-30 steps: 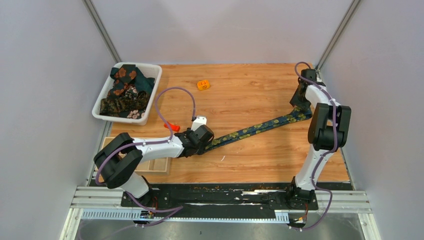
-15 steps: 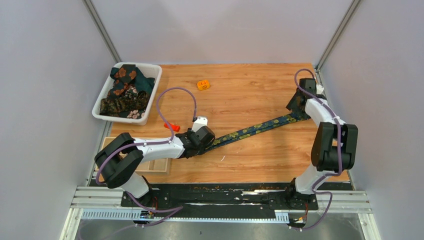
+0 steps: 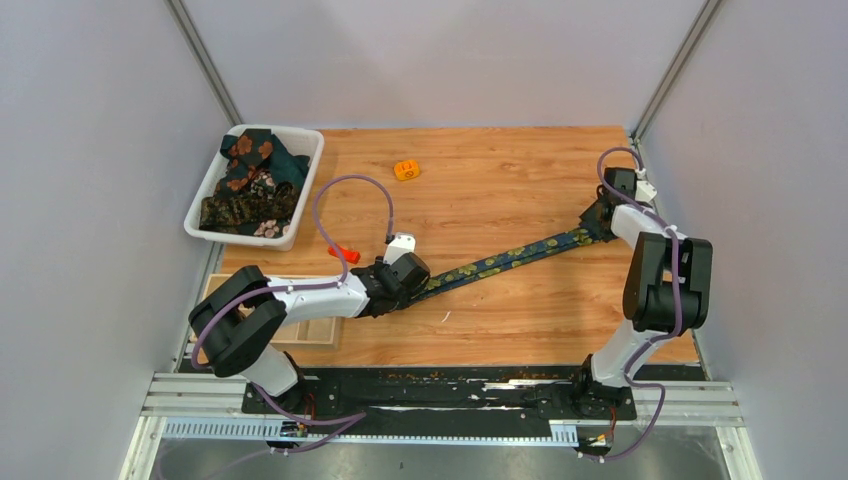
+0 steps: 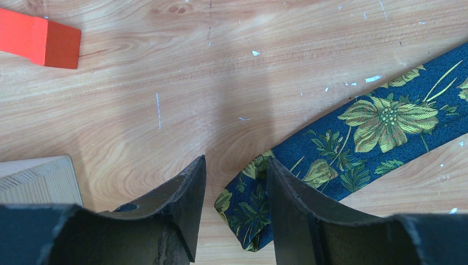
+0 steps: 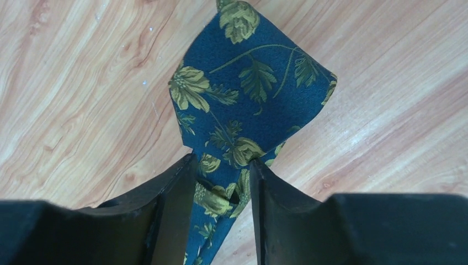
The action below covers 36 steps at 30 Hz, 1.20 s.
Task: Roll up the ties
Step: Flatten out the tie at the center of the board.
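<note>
Right arm's elbow has dropped toward the near edge and its wrist has swung a little nearer over the last second. The right gripper stays at the wide end of the navy tie. Neither the left arm nor the tie has shifted much.

That tie lies flat in 1 diagonal line across the wooden tabletop, with its narrow tip by the left arm and its broad blade at the far right. In the right wrist view the 2 fingers stand part open on either side of the fabric just behind the pointed blade, and the cloth bunches and puckers between them, so this is not yet a pinch on the tie. The left gripper stands about half open and straddles the narrow tip. Bare wood shows between 1 finger and the cloth, so it grips nothing yet. Other ties sit heaped in the white bin, and a red-orange block lies well apart from the tip.

The tie looks light, thin and limp, not fragile, and probably a little slick on the wood. It will likely crease, twist or slide rather than resist. The best hold for starting a roll is probably the very end of the narrow tip, taken squarely across its width. A pinch at the blade can then keep the length taut.
</note>
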Each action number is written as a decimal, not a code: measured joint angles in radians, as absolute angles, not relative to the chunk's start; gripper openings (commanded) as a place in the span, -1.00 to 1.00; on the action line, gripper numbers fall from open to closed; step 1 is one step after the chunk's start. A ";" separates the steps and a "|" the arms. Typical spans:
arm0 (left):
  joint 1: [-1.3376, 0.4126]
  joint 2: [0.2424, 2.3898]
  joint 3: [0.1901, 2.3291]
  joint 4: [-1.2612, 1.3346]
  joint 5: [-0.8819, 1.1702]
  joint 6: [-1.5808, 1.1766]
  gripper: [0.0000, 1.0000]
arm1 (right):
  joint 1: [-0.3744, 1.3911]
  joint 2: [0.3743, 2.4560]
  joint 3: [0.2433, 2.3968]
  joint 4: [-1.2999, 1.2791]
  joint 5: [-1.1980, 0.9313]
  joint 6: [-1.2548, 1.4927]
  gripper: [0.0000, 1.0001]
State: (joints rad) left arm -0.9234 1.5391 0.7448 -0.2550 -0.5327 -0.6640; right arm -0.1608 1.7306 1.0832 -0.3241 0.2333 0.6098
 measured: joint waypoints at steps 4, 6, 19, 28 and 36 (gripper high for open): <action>-0.926 1.539 0.743 -0.251 -0.535 -0.663 0.04 | -0.169 1.758 1.080 -0.299 0.234 0.623 -0.53; -0.928 1.539 0.742 -0.250 -0.540 -0.663 0.03 | -0.173 1.766 1.080 -0.292 0.234 0.625 -0.68; -0.941 1.542 0.742 -0.249 -0.558 -0.664 0.00 | -0.197 1.766 1.080 -0.264 0.237 0.623 -1.00; -0.955 1.554 0.751 -0.257 -0.585 -0.667 -0.02 | -0.235 1.703 1.103 -0.239 0.278 0.647 -1.00; -0.963 1.567 0.767 -0.275 -0.600 -0.667 -0.02 | -0.263 1.693 1.191 -0.227 0.293 0.727 0.30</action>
